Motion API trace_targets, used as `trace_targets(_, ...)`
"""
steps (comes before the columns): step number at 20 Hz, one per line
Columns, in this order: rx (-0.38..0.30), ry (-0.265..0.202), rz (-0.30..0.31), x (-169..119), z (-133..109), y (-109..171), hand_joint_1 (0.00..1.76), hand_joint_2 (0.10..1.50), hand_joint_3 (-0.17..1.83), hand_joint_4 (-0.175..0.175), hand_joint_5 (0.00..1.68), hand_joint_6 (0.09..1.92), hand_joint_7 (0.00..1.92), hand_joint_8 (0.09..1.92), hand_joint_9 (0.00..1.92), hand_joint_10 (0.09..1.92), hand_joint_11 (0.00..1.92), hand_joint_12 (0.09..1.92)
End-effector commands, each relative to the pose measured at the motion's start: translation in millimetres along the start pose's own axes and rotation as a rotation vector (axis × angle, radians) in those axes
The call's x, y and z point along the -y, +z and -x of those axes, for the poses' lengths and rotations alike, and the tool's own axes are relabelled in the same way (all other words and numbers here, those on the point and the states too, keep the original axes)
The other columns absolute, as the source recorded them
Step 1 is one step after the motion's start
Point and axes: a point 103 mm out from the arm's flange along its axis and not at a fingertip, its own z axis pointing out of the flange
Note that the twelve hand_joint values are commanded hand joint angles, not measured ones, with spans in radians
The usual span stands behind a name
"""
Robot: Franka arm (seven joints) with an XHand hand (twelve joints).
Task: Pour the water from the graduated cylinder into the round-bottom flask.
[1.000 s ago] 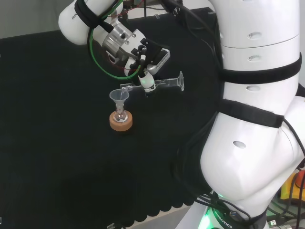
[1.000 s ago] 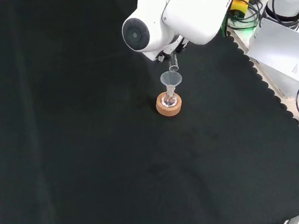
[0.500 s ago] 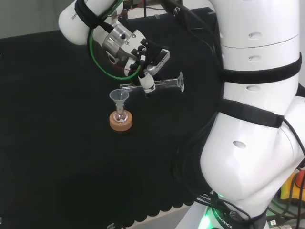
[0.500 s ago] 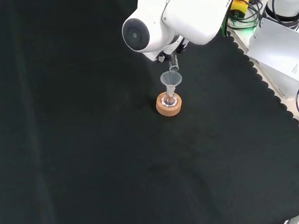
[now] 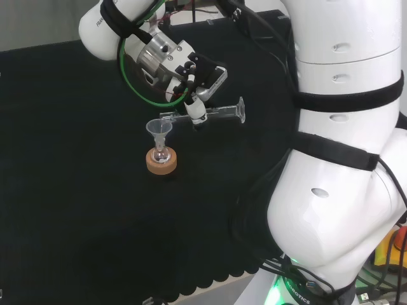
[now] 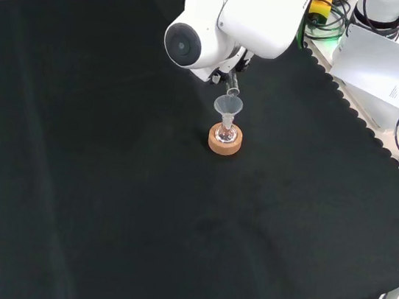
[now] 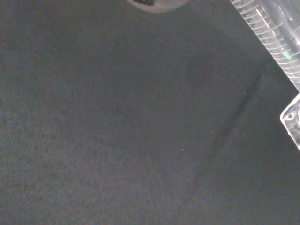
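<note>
hand [image 5: 194,79] at upper centre of head view, fingers clasping the graduated cylinder [image 5: 213,113], tipped nearly level, mouth over the funnel [image 5: 159,128]. funnel sits in the round-bottom flask [image 5: 160,152] on a cork ring [image 5: 161,162]. contents of the clear ware can't be made out. black cloth table [image 6: 103,203] bare all around, scalloped edge at front view's right.

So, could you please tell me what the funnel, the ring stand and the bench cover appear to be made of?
The clear funnel looks like glass or plastic: see-through, glossy; I cannot tell which. The tan ring stand under the flask looks like cork, matte and grainy. The black bench cover looks like cloth: dull, with a scalloped edge.
</note>
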Motion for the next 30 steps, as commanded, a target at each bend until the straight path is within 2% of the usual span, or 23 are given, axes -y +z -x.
trace_targets(1,-0.014,-0.01,0.022,-1,-5,0,1.25,1.13,0.0,-0.175,0.93,1.05,0.97,1.05,1.47,0.09,1.23,0.8)
trace_targets(9,-0.1,-0.083,0.142,3,-3,3,1.25,1.13,0.0,-0.175,0.93,1.06,0.97,1.05,1.47,0.09,1.24,0.8)
trace_targets(12,-0.135,-0.089,0.232,9,2,4,1.25,1.13,0.0,-0.175,0.93,1.06,0.97,1.05,1.48,0.09,1.25,0.8)
trace_targets(17,-0.194,-0.118,0.317,14,12,6,1.25,1.13,0.0,-0.175,0.93,1.06,0.97,1.05,1.48,0.09,1.27,0.8)
trace_targets(24,-0.334,-0.18,0.411,12,22,12,1.25,1.13,0.0,-0.175,0.93,1.06,0.97,1.06,1.48,0.09,1.27,0.8)
trace_targets(30,-0.436,-0.211,0.5,5,30,14,1.25,1.13,0.0,-0.175,0.93,1.06,0.97,1.06,1.48,0.09,1.26,0.79)
